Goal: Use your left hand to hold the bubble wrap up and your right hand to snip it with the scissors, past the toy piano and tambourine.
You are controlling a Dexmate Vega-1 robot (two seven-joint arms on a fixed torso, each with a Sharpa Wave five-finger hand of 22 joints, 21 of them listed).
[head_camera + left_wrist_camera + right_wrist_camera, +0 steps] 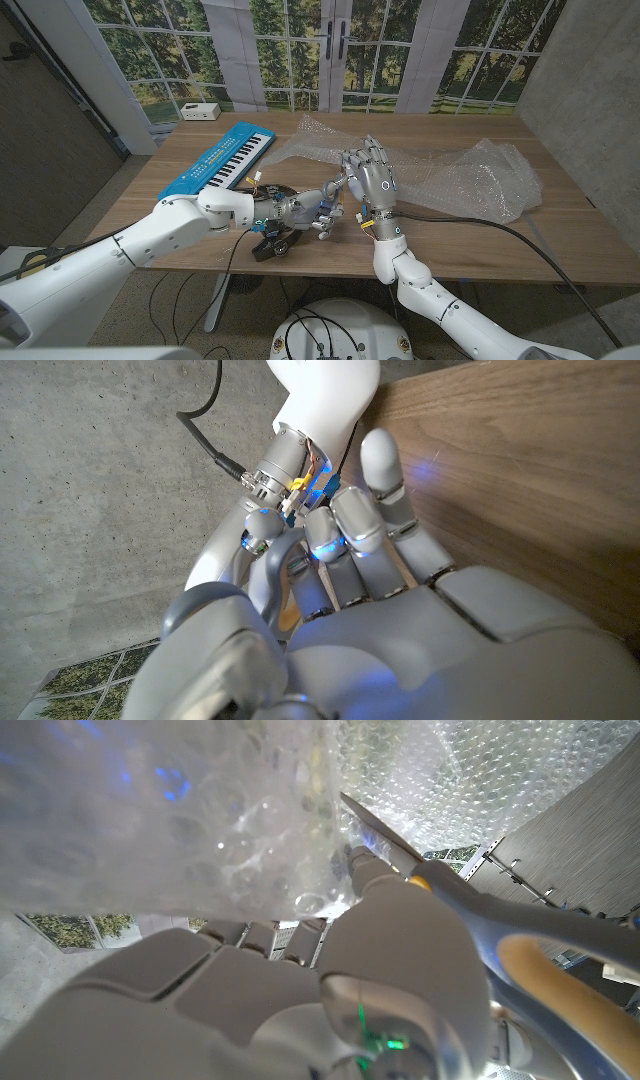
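1. At the tabletop's (560,255) near edge, the right hand (368,180) stands upright, part open, the scissors' blade against the bubble wrap (470,175).
2. Beside it, the left hand (305,210) has its fingers curled, gripping the scissors.
3. Bubble wrap sprawls from centre to right; the toy piano (220,160) lies far left.

No readable text, label, brand or number anywhere — toy piano (221,162) unmarked too.
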